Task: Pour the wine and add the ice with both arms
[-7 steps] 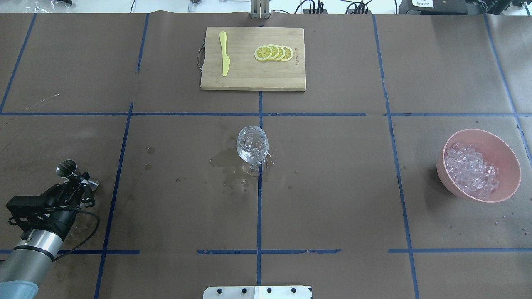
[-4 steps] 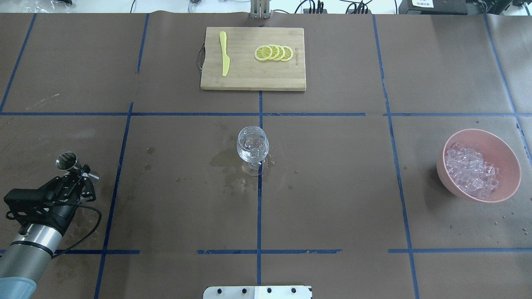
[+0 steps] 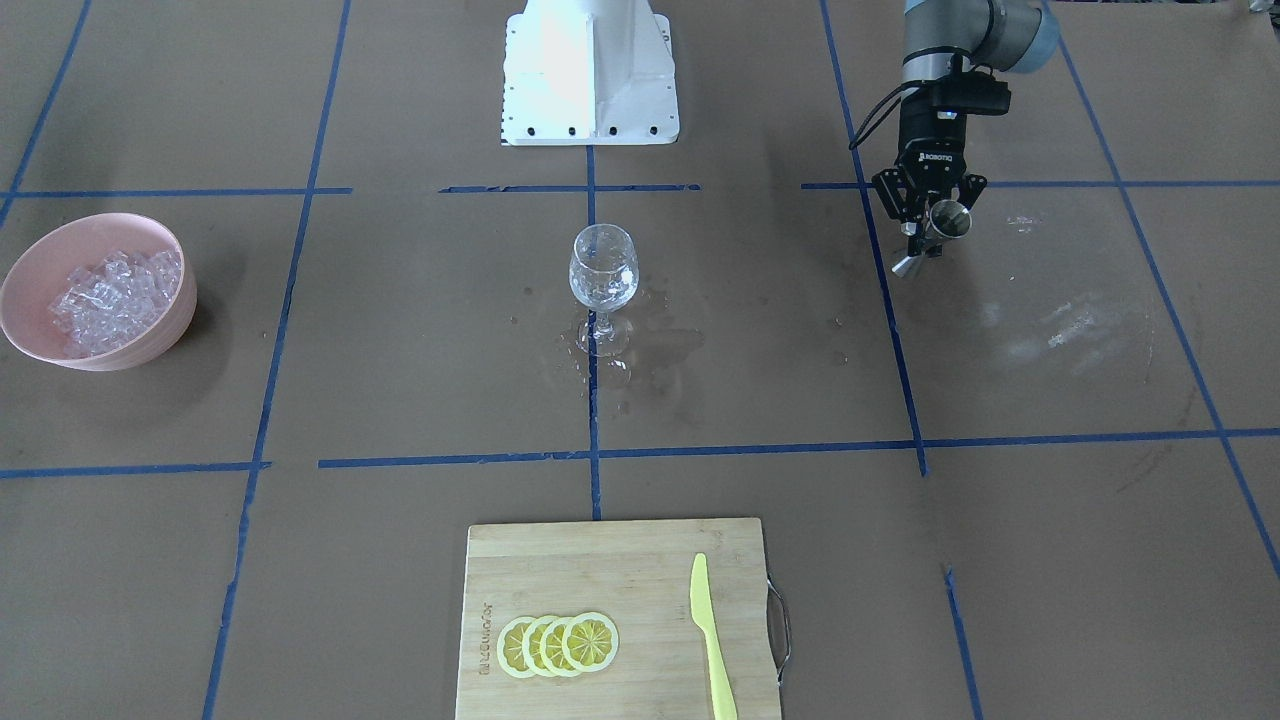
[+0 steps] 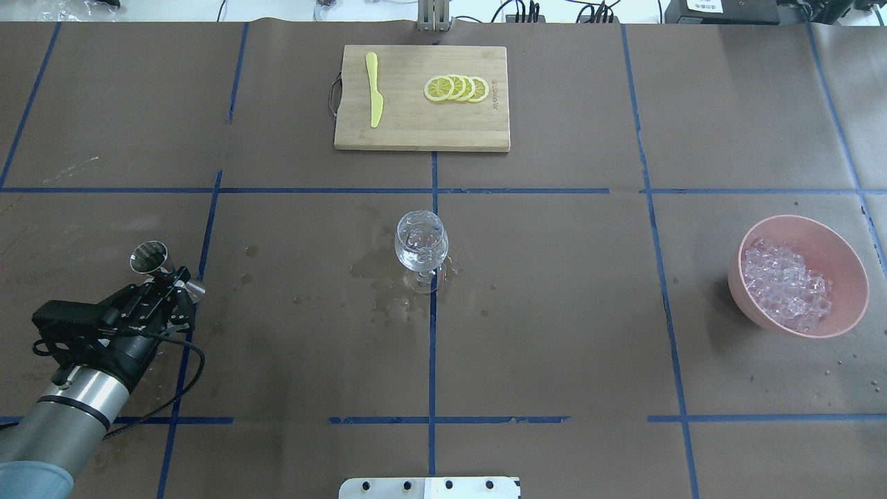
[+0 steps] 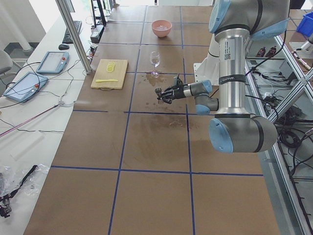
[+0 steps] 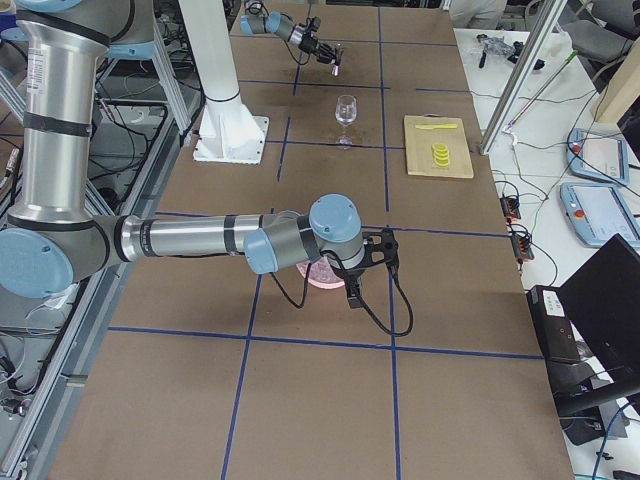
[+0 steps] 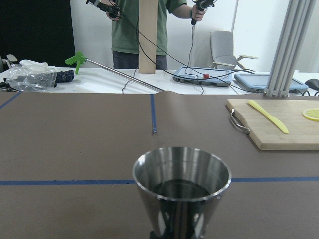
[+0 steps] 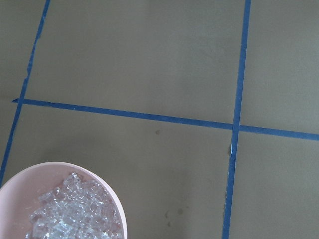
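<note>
My left gripper (image 4: 170, 278) is shut on the waist of a steel jigger (image 4: 147, 256), a little above the table at the left, well apart from the wine glass (image 4: 421, 242). The jigger (image 7: 182, 186) is at the lower middle of the left wrist view; its inside is dark. The glass (image 3: 603, 265) stands upright at the centre with a little clear wine (image 4: 420, 260) low in its bowl. The ice (image 4: 786, 284) lies heaped in a pink bowl (image 4: 849, 277) at the right. My right gripper (image 6: 352, 293) shows only in the exterior right view, near the bowl; I cannot tell its state.
A wet patch (image 4: 378, 267) spreads around the glass foot. A wooden cutting board (image 4: 416, 135) with lemon slices (image 4: 456, 89) and a yellow knife (image 4: 374, 90) lies at the far centre. A person (image 7: 144, 30) stands beyond the table.
My left gripper, still holding the jigger, has moved to the right, toward the glass. The glass and the bowl have not moved.
</note>
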{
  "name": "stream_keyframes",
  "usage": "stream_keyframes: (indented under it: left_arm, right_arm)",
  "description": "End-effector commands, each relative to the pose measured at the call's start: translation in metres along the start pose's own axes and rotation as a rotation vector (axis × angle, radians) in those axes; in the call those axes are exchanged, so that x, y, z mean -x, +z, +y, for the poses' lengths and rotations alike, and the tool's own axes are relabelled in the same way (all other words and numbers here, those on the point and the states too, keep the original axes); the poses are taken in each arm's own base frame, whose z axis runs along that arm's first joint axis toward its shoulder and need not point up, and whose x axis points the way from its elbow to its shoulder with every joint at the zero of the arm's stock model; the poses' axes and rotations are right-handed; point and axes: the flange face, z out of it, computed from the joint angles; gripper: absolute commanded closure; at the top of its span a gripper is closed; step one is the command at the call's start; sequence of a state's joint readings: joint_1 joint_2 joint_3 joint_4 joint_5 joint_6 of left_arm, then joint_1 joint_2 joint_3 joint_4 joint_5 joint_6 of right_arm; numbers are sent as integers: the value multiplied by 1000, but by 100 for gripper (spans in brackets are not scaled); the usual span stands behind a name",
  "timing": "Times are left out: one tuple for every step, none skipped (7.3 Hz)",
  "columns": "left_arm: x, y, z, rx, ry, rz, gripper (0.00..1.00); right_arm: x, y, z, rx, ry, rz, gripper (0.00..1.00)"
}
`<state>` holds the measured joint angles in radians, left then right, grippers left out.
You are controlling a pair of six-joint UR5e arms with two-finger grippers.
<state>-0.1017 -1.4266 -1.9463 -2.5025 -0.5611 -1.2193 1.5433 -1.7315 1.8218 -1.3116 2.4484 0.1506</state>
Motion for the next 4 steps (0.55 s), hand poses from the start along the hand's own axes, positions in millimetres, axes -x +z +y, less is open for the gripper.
stream_keyframes:
  left_arm:
    - [-50,13,-17,-34,27,39,100]
    - [-82,15,-27,-52,35,71,100]
    - [-121,17,-40,-71,31,108,100]
    - [-161,18,-48,-90,92,139,100]
  right_arm:
    - [-1,-1,5,3,10,0,0]
    - [0,-1,12,8,12,-5,0]
    - [2,-3,15,7,12,-15,0]
    - [0,-2,16,11,20,-15,0]
